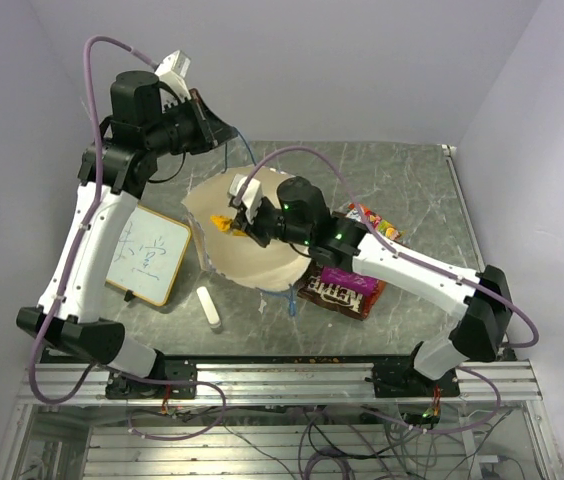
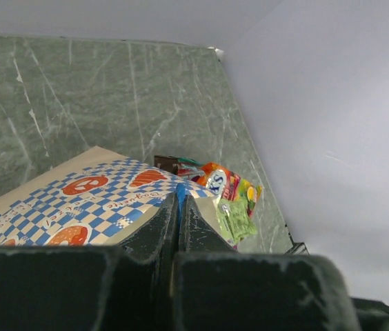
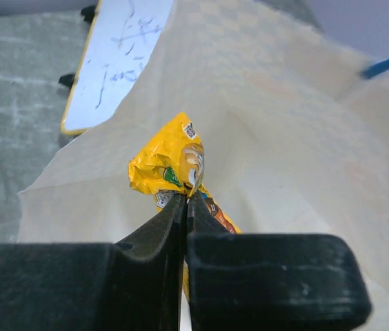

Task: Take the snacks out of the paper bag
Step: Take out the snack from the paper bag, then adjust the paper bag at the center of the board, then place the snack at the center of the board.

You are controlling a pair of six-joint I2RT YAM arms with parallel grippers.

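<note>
The cream paper bag point(image 1: 247, 250) lies mid-table; its chequered side shows in the left wrist view point(image 2: 77, 203). My left gripper point(image 1: 224, 128) is raised at the back, shut on the bag's blue cord handle point(image 2: 180, 195). My right gripper point(image 1: 244, 226) is over the bag, shut on a yellow snack packet point(image 3: 170, 162), also seen in the top view point(image 1: 222, 224). Other snacks lie to the right of the bag: a brown chocolate bag point(image 1: 340, 293) with a purple packet point(image 1: 347, 277) on it, and a red-orange packet point(image 1: 374, 220). The left wrist view shows a green packet point(image 2: 234, 217) and an orange one point(image 2: 216, 178).
A wood-framed whiteboard point(image 1: 150, 255) lies left of the bag, also in the right wrist view point(image 3: 122, 52). A small white cylinder point(image 1: 208, 308) lies in front of the bag. The table's right edge point(image 1: 467, 215) runs close to a wall.
</note>
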